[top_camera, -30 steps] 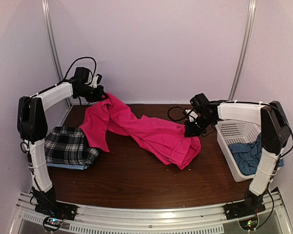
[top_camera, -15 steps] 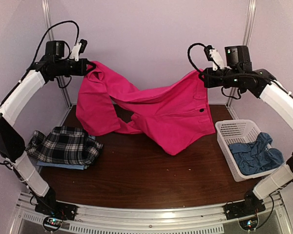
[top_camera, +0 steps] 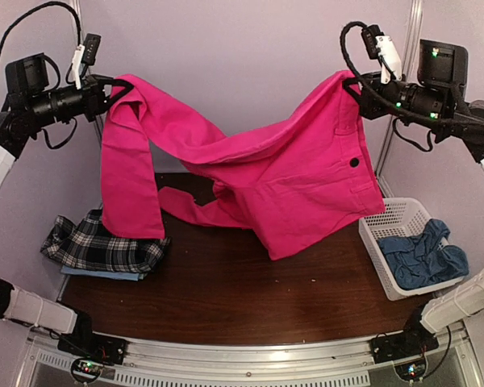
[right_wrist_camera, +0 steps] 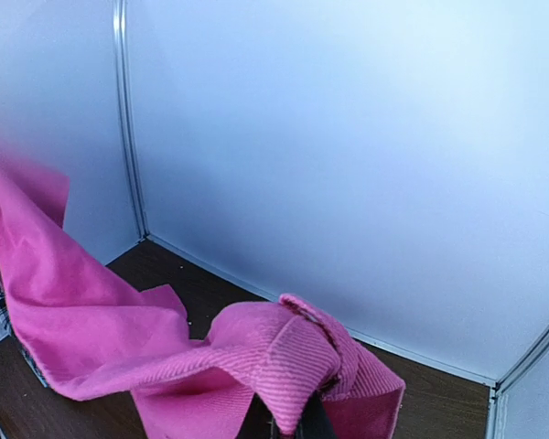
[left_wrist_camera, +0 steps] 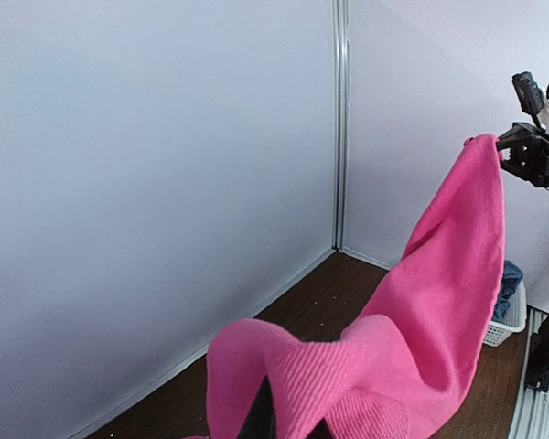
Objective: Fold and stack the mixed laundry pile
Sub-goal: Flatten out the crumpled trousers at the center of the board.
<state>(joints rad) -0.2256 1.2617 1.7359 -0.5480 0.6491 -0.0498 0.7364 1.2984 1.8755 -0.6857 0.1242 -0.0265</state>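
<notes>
The hot-pink trousers (top_camera: 290, 189) hang stretched high in the air between both arms. My left gripper (top_camera: 111, 90) is shut on one trouser leg at the upper left; its fingers are buried in pink cloth (left_wrist_camera: 348, 384) in the left wrist view. My right gripper (top_camera: 351, 85) is shut on a waistband corner at the upper right; the cloth (right_wrist_camera: 284, 357) covers its fingers in the right wrist view. The other trouser leg dangles down to the table. The folded plaid shirt (top_camera: 105, 246) lies at the left on a light blue shirt (top_camera: 105, 275). A duller blue cloth (top_camera: 423, 258) lies in the basket.
The white lattice basket (top_camera: 383, 222) stands at the table's right edge. White walls and metal corner posts (top_camera: 407, 48) enclose the brown table (top_camera: 250, 294). The right arm's lower link (top_camera: 464, 298) reaches up beside the basket.
Both arms have risen and spread apart, lifting the pink trousers off the table and stretching them between the grippers.
</notes>
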